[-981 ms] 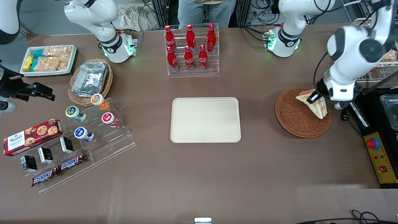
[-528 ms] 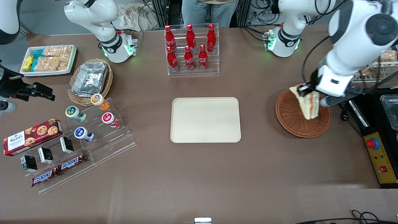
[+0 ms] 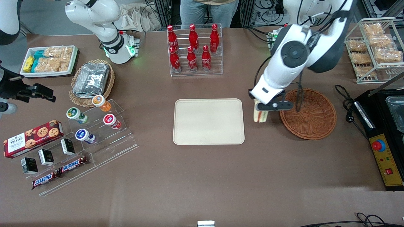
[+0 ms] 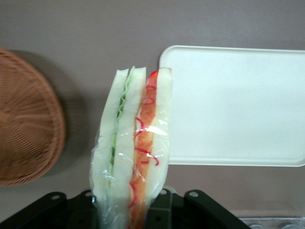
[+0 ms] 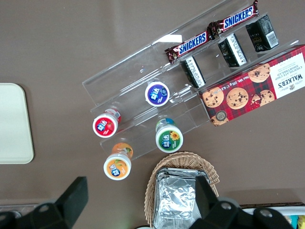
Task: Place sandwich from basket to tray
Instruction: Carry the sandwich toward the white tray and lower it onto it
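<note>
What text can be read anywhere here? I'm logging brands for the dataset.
"SNICKERS": two candy bars
"WALKER'S": red cookie box; its smaller print is unreadable
Red bottles: white script unreadable
Cup lids: unreadable
Sandwich, shut in the gripper between basket and tray: no text

sandwich (image 4: 136,152): white, red-orange, green layers | basket (image 3: 312,116): reddish-brown weave | tray (image 3: 208,121): plain cream

left arm: reaching over table | hand (image 3: 260,108): raised, pointing down, clamped shut
</note>
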